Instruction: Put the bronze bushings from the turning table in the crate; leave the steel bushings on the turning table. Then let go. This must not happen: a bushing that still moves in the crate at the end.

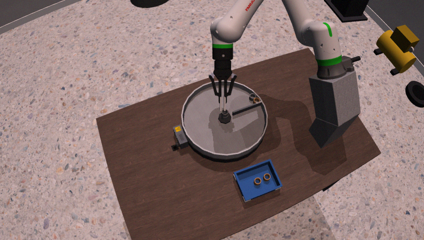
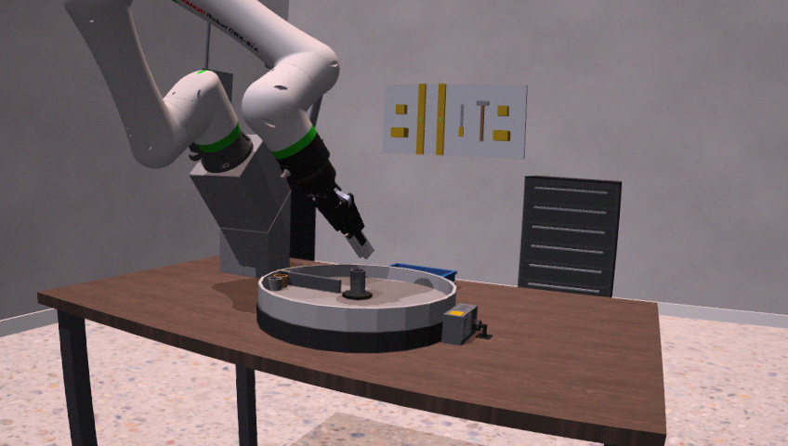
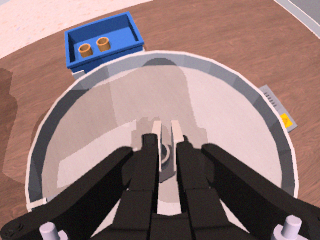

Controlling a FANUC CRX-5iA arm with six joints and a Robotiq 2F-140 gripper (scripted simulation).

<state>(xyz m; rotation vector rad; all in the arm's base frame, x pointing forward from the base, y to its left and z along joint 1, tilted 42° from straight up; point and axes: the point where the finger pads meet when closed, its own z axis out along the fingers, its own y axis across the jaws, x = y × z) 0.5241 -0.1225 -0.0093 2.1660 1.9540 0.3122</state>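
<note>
My gripper [image 1: 222,109] [image 2: 361,252] [image 3: 166,132] is nearly shut, a narrow gap between its fingertips and nothing held. It is above the centre post [image 2: 358,282] of the turning table [image 1: 199,130] [image 2: 353,318] [image 3: 215,100]. The post has a ring-shaped top. One bronze bushing [image 1: 253,100] [image 2: 284,281] and one steel bushing [image 1: 249,96] [image 2: 274,283] stand side by side near the table's rim; the wrist view does not show them. Two bronze bushings, one [image 1: 257,184] [image 3: 86,53] beside the other [image 1: 266,180] [image 3: 103,48], stand in the blue crate [image 1: 246,190] [image 2: 420,268] [image 3: 120,37].
A straight guide bar [image 1: 245,109] [image 2: 312,281] runs from near the post to the rim, close to the bronze bushing. The turning table has a raised rim. A grey drive box [image 1: 180,137] [image 2: 460,324] [image 3: 277,107] sits against its outside. The robot's pedestal [image 1: 336,95] stands at one side.
</note>
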